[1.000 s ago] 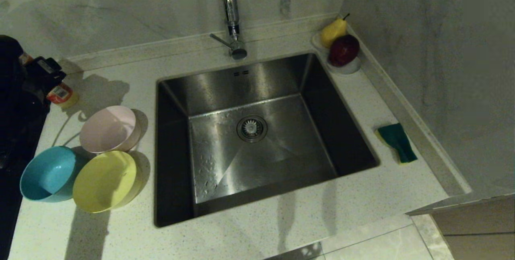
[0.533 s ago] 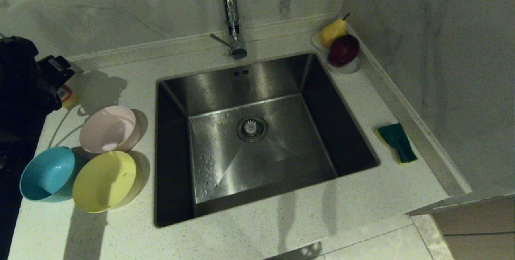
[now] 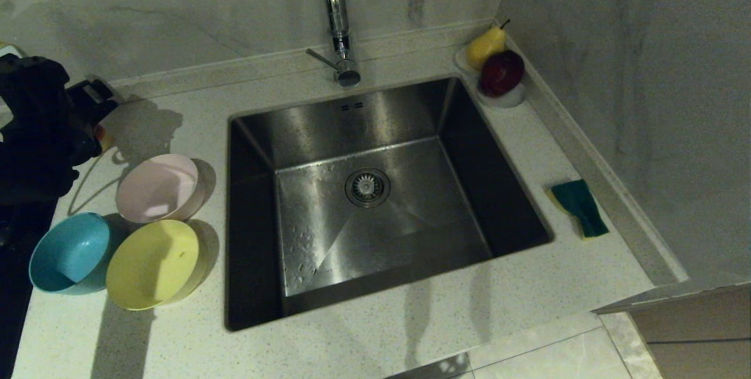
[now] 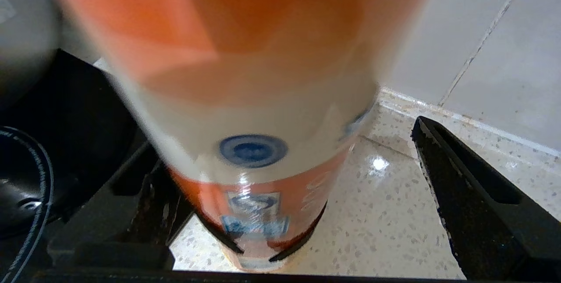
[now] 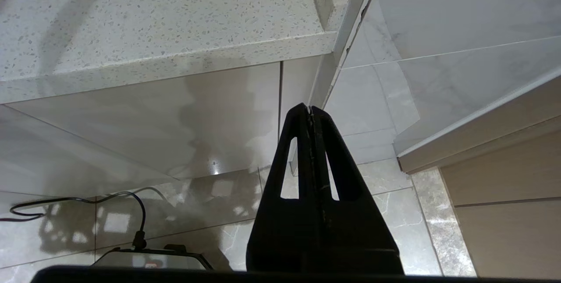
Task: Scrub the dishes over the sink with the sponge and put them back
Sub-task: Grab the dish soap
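Since a second ago my left arm is moving farther along the left edge of the table, and its black bulk is now covering most of the orange-and-white bottle that was showing beside it. I am seeing the left pincer with its black fingers spread wide apart, one on each side of that bottle, not pressing it; the bottle is standing on the speckled stone. Its label is carrying a blue round mark and some small blue print, but I cannot read any of it.

Nothing else is shifting. The three smooth round plastic bowls are sitting clustered at the near left of the table, touching one another: the pink bowl farthest, the blue bowl leftmost, the yellow bowl nearest. The sink is a brushed steel rectangle with a round strainer in its floor and a tall chrome tap behind it. The sponge is lying green side up on the table right of the sink, near the raised ledge. A yellow pear and a dark red apple are resting on a white dish in the far right corner, under marbled wall panels.

My right pincer is hanging below the table edge over pale floor tiles, its fingers pressed together on nothing.
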